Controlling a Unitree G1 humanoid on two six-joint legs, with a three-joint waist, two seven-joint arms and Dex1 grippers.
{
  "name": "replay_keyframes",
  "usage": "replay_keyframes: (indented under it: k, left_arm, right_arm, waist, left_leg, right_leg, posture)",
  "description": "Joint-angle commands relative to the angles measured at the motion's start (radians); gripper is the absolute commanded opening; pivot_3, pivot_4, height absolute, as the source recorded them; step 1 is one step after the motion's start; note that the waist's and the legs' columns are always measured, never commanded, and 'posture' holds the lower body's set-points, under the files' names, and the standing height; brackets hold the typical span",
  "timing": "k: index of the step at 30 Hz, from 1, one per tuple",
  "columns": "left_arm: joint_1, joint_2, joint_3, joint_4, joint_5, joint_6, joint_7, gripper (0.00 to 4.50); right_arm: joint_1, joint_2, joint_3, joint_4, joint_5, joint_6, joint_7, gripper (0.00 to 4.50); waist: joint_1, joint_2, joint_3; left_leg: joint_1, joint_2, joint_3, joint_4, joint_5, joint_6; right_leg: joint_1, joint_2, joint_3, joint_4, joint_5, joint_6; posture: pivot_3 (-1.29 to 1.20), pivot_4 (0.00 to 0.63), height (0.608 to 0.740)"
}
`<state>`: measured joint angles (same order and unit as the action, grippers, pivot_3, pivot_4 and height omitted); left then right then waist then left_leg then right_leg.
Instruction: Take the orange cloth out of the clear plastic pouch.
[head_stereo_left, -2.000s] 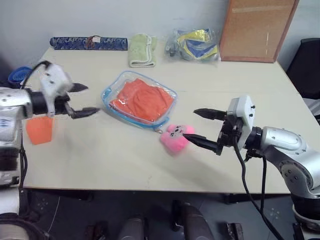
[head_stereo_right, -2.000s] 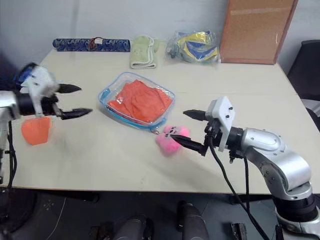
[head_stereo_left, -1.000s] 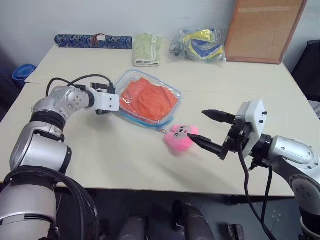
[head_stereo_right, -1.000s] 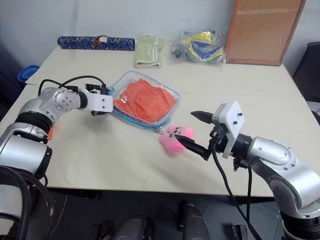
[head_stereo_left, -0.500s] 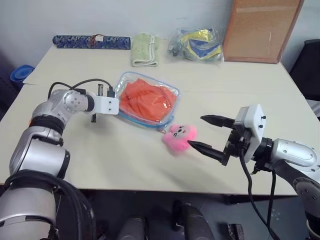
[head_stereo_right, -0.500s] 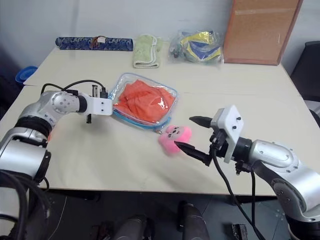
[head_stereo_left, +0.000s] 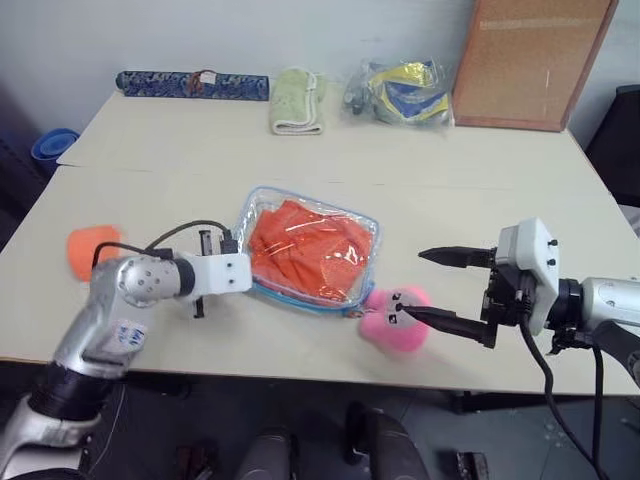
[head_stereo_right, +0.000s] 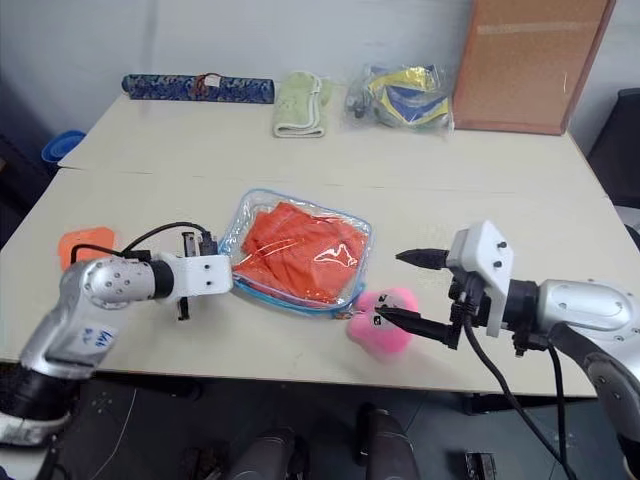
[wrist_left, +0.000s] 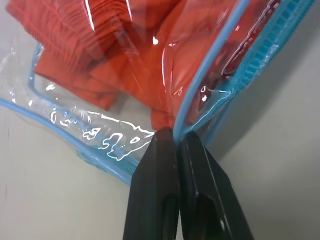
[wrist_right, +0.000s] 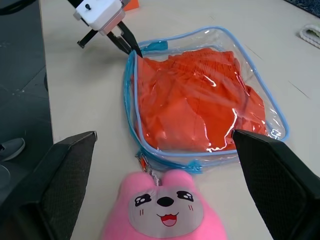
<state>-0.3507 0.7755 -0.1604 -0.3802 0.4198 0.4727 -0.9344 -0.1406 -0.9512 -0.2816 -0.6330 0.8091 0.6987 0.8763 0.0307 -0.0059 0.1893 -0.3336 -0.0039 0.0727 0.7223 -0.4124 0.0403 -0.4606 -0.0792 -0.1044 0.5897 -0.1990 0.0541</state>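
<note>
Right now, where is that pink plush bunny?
The pink plush bunny lies near the table's front edge, just right of the clear plastic pouch it hangs from, with the right gripper's lower finger beside it.

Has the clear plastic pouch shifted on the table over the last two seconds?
Yes. The clear plastic pouch has slid toward the table's near edge, farther from the folded green towel.

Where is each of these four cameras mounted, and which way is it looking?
Head, two eyes: look forward and down on the table, both arms, the clear plastic pouch holding the orange cloth.
Left wrist: looks along the left gripper, shut on the pouch's blue edge.
Right wrist: looks between the open right gripper fingers at the pink plush bunny, pouch, left gripper.
All share the pouch.
</note>
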Motion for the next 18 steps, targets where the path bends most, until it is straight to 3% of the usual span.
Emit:
replay_keyframes:
  k: [1,8,14,18]
  left_arm:
    - [0.009,-0.035,-0.038,-0.119,0.063,0.214,-0.005,0.01]
    - [-0.029,-0.146,-0.111,-0.152,0.073,0.441,0.034,0.01]
    - [-0.043,-0.142,-0.145,-0.159,0.059,0.483,0.047,0.01]
    - [-0.032,-0.139,-0.13,-0.156,0.033,0.49,0.062,0.94]
  right_arm:
    - [0.015,-0.019,-0.033,-0.017,-0.009,-0.022,0.02,4.5]
    - [0.032,-0.001,-0.03,-0.055,0.006,-0.007,-0.014,4.5]
    - [0.064,-0.005,-0.042,-0.071,0.005,-0.006,-0.028,4.5]
    - [0.093,-0.001,-0.049,-0.083,-0.001,-0.013,-0.04,4.5]
  waist:
    - [-0.001,0.0,0.0]
    - [0.001,0.0,0.0]
    - [0.004,0.0,0.0]
    - [0.005,0.0,0.0]
  left_leg:
    - [0.0,0.0,0.0,0.0,0.0,0.0]
    - [0.0,0.0,-0.001,0.0,0.0,0.0]
    - [0.0,0.0,-0.002,0.0,0.0,0.0]
    - [0.0,0.0,-0.002,0.0,0.0,0.0]
  right_leg:
    - [0.0,0.0,0.0,0.0,0.0,0.0]
    - [0.0,-0.001,0.0,0.0,0.0,0.0]
    - [0.0,-0.003,0.0,0.0,0.0,0.0]
    - [0.0,-0.003,0.0,0.0,0.0,0.0]
  posture:
    - [0.0,0.15,0.74]
    - [0.0,0.15,0.74]
    - [0.0,0.15,0.74]
    - [0.0,0.15,0.74]
